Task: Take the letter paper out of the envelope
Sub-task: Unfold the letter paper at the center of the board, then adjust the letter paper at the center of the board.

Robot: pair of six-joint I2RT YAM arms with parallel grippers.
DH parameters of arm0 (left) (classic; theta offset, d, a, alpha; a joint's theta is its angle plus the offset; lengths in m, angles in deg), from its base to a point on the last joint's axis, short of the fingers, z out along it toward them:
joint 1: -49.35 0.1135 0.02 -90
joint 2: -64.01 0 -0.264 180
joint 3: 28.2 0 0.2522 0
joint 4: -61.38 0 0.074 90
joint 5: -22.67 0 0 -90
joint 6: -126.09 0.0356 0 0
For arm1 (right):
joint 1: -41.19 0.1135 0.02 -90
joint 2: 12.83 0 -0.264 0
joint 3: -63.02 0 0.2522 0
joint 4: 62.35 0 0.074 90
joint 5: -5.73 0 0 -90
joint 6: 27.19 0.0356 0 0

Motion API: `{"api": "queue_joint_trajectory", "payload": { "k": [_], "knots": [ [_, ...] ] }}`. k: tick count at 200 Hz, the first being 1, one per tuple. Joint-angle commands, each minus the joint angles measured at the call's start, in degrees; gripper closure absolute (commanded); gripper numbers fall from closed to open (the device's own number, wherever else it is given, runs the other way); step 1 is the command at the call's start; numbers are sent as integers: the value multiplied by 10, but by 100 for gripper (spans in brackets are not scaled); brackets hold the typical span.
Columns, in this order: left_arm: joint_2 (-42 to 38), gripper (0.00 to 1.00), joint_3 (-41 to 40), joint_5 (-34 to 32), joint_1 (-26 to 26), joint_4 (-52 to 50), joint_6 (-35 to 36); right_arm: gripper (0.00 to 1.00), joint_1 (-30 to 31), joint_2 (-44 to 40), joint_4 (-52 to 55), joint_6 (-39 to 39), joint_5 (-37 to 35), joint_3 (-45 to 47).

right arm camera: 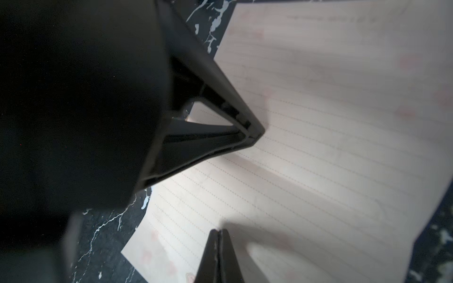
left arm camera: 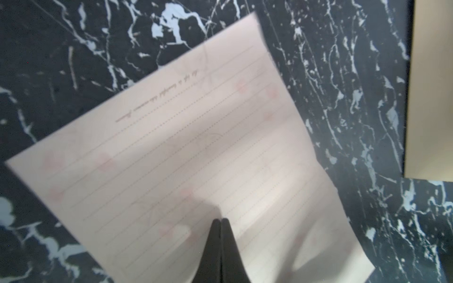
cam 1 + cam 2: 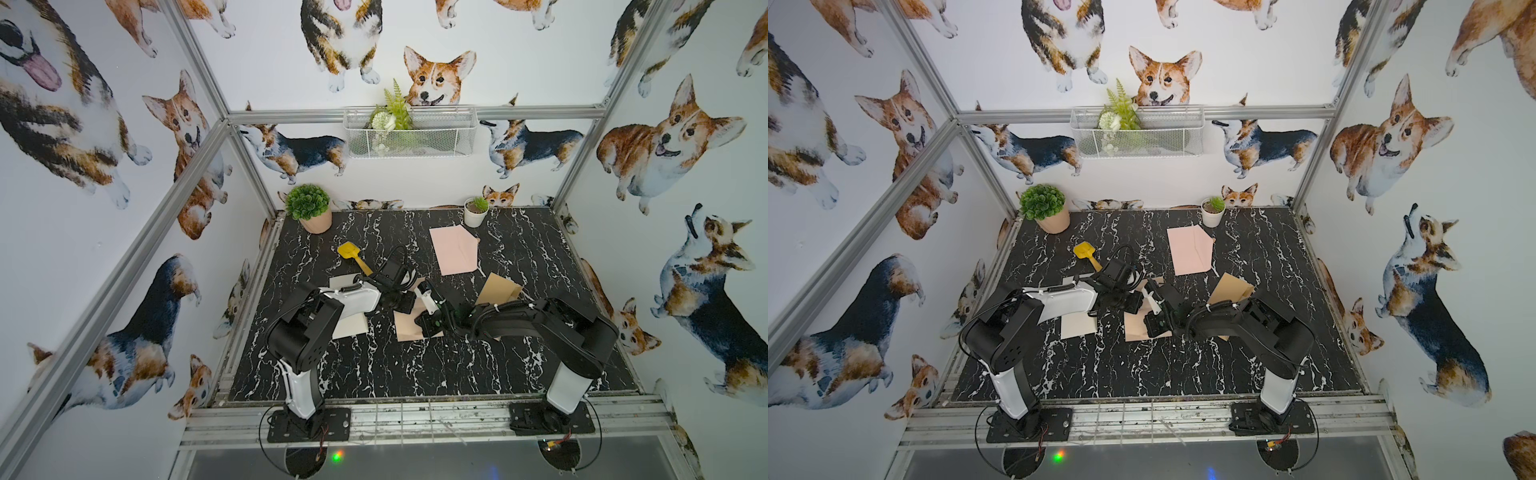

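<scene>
Mid-tabletop (image 3: 374,374), between my two arms: the letter paper (image 2: 196,147) lies unfolded, lined face up, outside any envelope. The pink envelope (image 3: 453,249) sits at 1 o'clock from it, well apart. The brown envelope (image 3: 500,291) is near at 3 o'clock, the gap hidden by my right arm. My left gripper (image 2: 221,220) and right gripper (image 1: 218,231) are both clenched, tips on or just over the sheet, nothing visibly pinched. Judgement: extraction looks done; this is the flattening or set-down stage. Next move calls for raising both tips straight up without dragging the sheet.
</scene>
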Motion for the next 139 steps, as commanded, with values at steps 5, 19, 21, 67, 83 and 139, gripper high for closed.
{"api": "queue_joint_trajectory", "payload": {
  "k": [5, 19, 21, 67, 83, 139],
  "knots": [
    [-16, 100, -4, 0, -1, 31, -2, 100, -8, -29, -30, 30, 63, 26],
    [-35, 100, -21, -8, -1, 51, -1, 100, -21, -66, -35, 39, 61, 34],
    [-38, 100, -23, -9, 0, 55, -1, 100, -24, -72, -34, 39, 60, 35],
    [-129, 100, -115, -44, 0, 148, 5, 100, -67, -204, 9, 5, 28, 49],
    [-167, 100, -146, -63, -1, 177, 9, 100, -80, -279, 12, -19, -13, 73],
    [-325, 76, -263, -209, 3, 257, 50, 74, -279, -478, 54, -51, -123, 171]
  ]
}}
